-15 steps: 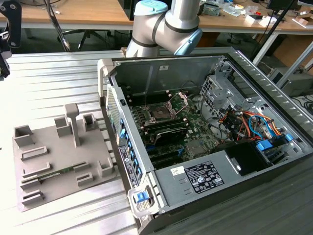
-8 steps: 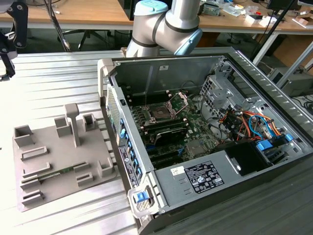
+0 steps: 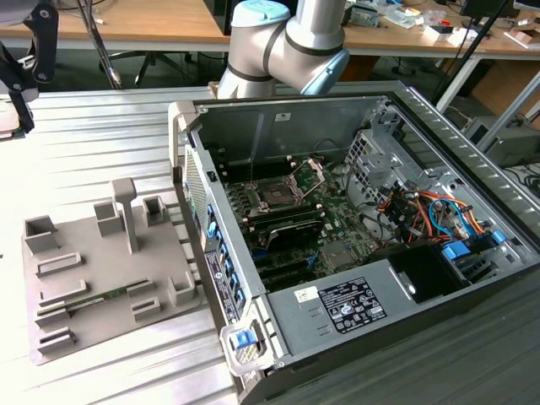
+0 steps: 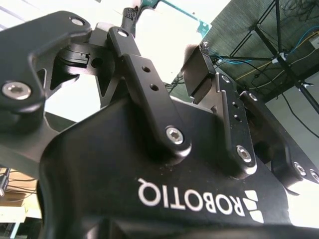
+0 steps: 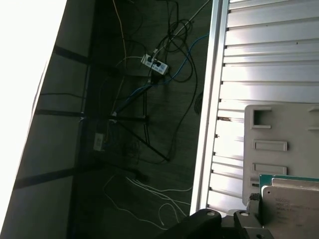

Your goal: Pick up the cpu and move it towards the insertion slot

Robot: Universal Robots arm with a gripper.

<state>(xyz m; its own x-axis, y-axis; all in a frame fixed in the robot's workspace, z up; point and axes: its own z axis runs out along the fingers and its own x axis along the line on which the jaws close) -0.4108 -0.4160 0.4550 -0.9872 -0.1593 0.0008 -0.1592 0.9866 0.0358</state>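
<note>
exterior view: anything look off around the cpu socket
Nothing stands out. The insertion slot has its retaining bracket hinged up, leaving the dark socket bare. Nothing around it looks spilled, bent or broken.

Workspace is a ribbed silvery metal table (image 3: 101,143), slats running across it, pretty bright where the light hits. Behind it in the exterior view there's a row of light wooden desks (image 3: 152,25), cluttered with bits and wires toward the exterior view's right. The first wrist view looks over the table's edge to a dark floor (image 5: 164,109) with a white power strip (image 5: 154,63) and a tangle of loose cables (image 5: 159,196), plus a big blown-out patch of light (image 5: 25,59) along one side.
</note>
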